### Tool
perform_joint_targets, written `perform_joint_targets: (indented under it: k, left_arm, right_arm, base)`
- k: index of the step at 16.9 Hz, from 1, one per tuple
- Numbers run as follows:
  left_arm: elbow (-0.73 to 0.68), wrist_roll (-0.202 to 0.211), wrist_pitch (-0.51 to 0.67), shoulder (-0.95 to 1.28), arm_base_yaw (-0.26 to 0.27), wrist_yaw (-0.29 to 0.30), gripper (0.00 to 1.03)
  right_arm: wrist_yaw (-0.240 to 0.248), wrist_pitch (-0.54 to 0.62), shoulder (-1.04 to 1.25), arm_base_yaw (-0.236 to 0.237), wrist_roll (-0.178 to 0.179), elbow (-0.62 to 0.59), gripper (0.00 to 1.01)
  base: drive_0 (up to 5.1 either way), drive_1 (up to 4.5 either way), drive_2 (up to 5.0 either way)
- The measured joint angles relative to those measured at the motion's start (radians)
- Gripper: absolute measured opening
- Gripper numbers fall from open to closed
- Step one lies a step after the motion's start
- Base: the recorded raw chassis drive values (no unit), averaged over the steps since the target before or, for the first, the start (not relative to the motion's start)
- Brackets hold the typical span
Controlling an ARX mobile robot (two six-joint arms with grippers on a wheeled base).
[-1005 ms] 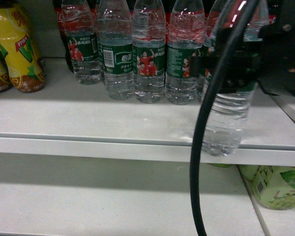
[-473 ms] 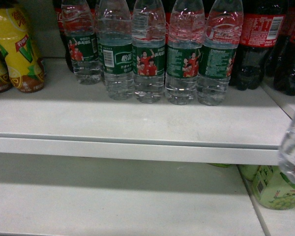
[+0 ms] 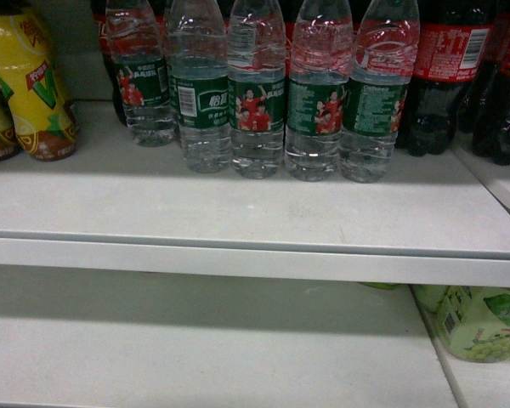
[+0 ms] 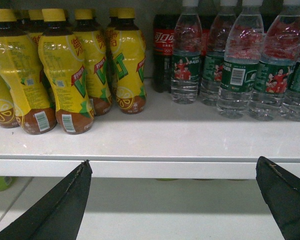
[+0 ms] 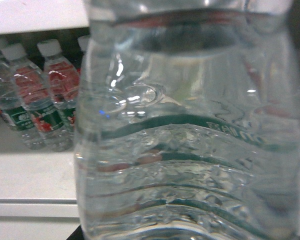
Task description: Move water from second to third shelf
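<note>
Fingers (image 4: 65, 210) of the left arm stood spread wide before the shelf (image 4: 150, 145), while the water (image 5: 190, 140) filled the right wrist view, the right fingers' state impossible to tell.

Dim and grainy in the head view, with deep shadow under the shelf (image 3: 238, 255). Brighter, sharper at the left wrist. Blurred at the right wrist, water bottle (image 5: 190, 130) out of focus, specked with glare.
</note>
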Motion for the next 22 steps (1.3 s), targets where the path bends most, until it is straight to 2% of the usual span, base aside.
perform_joint_targets:
  k: [3,6,22]
  left_arm:
    - [0.0,0.0,0.0,0.0,0.0,0.0,0.98]
    - [0.0,0.0,0.0,0.0,0.0,0.0,0.98]
    - [0.0,0.0,-0.003,0.0,0.0,0.0,0.98]
  right_arm:
    - [0.007,0.002,0.001,-0.042,-0.001,-0.014,0.43]
    - [-0.006,0.0,0.0,-0.072,0.006,-0.02,0.43]
    - [-0.009,-0.019,-0.021,-0.07,0.007,-0.043,0.43]
  base:
    - [0.0,0.0,0.0]
    - [0.0,0.0,0.0]
    - [0.0,0.0,0.0]
